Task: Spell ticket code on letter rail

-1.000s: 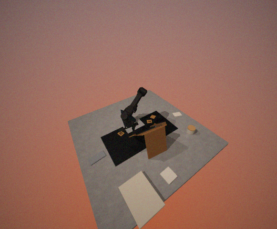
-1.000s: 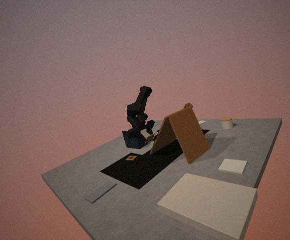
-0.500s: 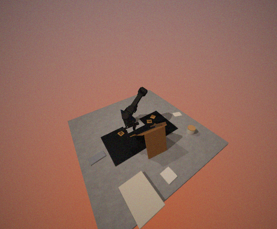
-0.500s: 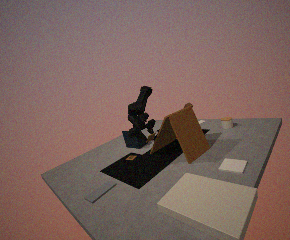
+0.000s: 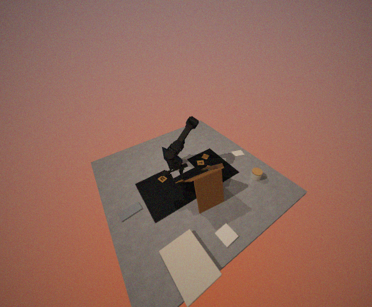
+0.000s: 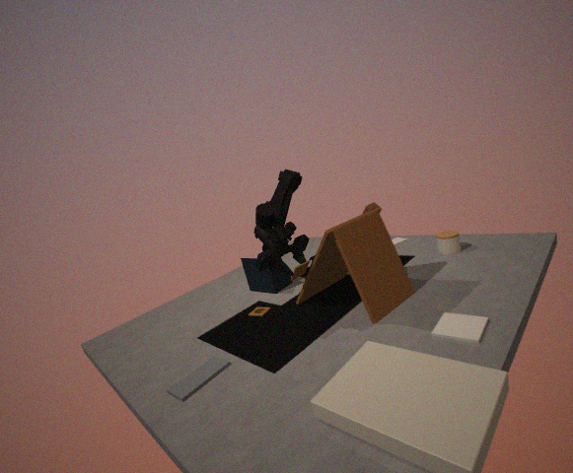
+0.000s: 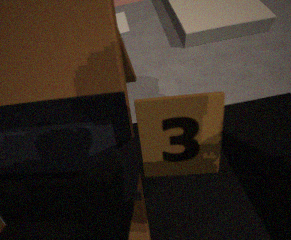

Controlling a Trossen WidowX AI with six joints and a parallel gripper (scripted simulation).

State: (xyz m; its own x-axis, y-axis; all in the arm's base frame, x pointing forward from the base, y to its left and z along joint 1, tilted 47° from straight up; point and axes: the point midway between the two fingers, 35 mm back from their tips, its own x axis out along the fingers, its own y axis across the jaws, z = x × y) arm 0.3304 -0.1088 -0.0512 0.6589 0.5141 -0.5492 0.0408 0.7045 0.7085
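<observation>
My gripper [image 6: 302, 264] [image 7: 179, 139] is shut on a tile [image 6: 300, 269] [image 7: 181, 135] with a black 3. The tile is upright and raised, just right of the board's side edge in the wrist view. The tent-shaped brown board [image 5: 209, 190] [image 6: 378, 264] [image 7: 45, 50] has a dark rail [image 7: 50, 135] low on its face. I cannot tell whether tile and rail touch. One loose tile [image 5: 162, 179] [image 6: 259, 311] lies on the black mat [image 5: 154, 201] [image 6: 276, 351] [image 7: 280, 117]. Two more tiles, one [image 5: 200, 162] and another [image 5: 205, 156], lie beyond the arm. No ticket print is readable.
A large cream slab [image 5: 191, 267] [image 6: 413, 402] [image 7: 220, 15] and a white square [image 5: 226, 235] [image 6: 461, 326] stand behind the board. A lidded jar [image 5: 257, 174] [image 6: 448, 242] is off to one side. A flat grey strip [image 5: 132, 212] [image 6: 199, 378] lies beyond the mat's end.
</observation>
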